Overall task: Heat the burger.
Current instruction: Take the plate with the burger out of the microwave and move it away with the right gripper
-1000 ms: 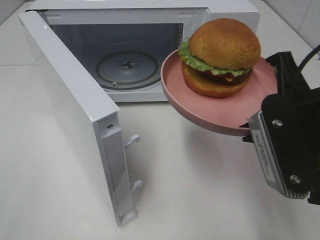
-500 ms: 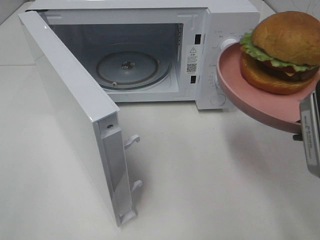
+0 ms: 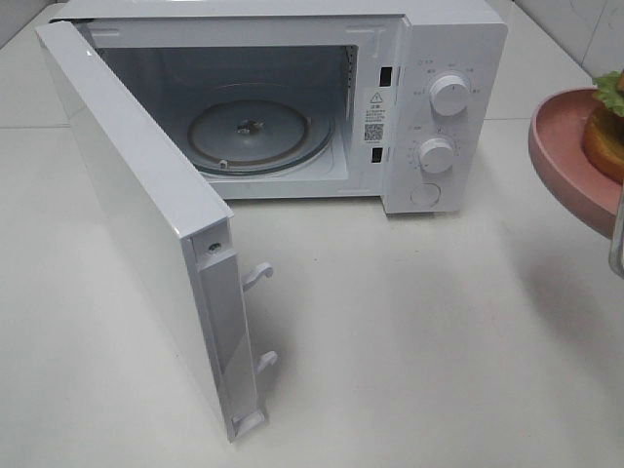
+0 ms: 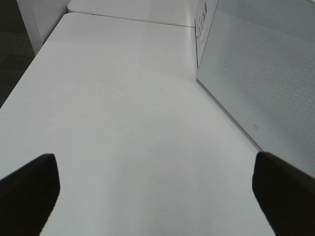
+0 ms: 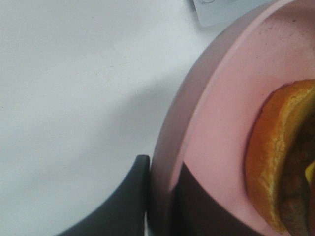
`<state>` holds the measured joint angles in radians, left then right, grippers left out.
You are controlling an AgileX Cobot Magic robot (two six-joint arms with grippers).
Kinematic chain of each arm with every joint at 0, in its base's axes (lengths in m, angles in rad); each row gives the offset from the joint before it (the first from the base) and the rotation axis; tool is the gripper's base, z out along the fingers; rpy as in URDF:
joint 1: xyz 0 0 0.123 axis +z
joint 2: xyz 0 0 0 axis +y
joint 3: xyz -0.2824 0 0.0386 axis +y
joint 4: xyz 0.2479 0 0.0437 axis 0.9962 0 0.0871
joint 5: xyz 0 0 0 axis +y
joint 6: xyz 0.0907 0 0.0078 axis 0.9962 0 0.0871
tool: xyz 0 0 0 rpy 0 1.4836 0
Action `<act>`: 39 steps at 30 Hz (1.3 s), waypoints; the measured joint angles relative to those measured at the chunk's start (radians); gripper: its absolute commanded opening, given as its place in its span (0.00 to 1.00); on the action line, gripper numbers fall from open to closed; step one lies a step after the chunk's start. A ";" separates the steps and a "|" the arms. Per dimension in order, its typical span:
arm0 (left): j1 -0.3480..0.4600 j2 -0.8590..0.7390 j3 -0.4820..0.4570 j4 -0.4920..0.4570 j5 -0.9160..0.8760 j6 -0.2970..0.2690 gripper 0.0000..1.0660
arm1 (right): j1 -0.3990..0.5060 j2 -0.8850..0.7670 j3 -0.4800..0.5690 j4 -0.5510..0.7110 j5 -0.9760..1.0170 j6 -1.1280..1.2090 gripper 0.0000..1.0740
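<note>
Since a second ago we see the pink plate with the burger carried away from the front of the microwave to the far right edge of the high view, where only a slice of the plate's rim and a bit of bun and lettuce still show; the dark arm that filled the lower right corner has left the picture, and the microwave's two dials and its warning sticker are now uncovered. The right jaws are closed on the plate's rim, one dark finger under it and one on its inner face, and the burger sits on the plate, which is held off the table. The left jaws stand wide apart over bare table beside the door, holding nothing. The microwave door hangs fully open toward us, its two latch hooks showing, and the glass turntable lies bare inside. The table is plain white and glossy; white tiled wall shows at the top right corner.
</note>
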<state>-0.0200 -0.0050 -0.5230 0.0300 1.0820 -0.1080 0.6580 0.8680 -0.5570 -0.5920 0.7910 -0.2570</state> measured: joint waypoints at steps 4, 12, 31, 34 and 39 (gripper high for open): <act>0.000 0.000 0.000 0.000 0.000 0.000 0.94 | 0.000 0.000 0.000 -0.002 0.047 0.111 0.00; 0.000 0.000 0.000 0.000 0.000 0.000 0.94 | 0.000 0.000 0.000 -0.026 0.096 0.217 0.00; 0.000 0.000 0.000 0.000 0.000 0.000 0.94 | 0.000 0.220 0.000 -0.145 0.147 0.674 0.00; 0.000 0.000 0.000 0.000 0.000 0.000 0.94 | 0.000 0.284 0.000 -0.182 0.140 0.805 0.00; 0.000 0.000 0.000 0.000 0.000 0.000 0.94 | -0.001 0.348 0.000 -0.226 0.140 0.936 0.00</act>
<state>-0.0200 -0.0050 -0.5230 0.0300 1.0820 -0.1080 0.6570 1.2160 -0.5570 -0.8180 0.9310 0.6790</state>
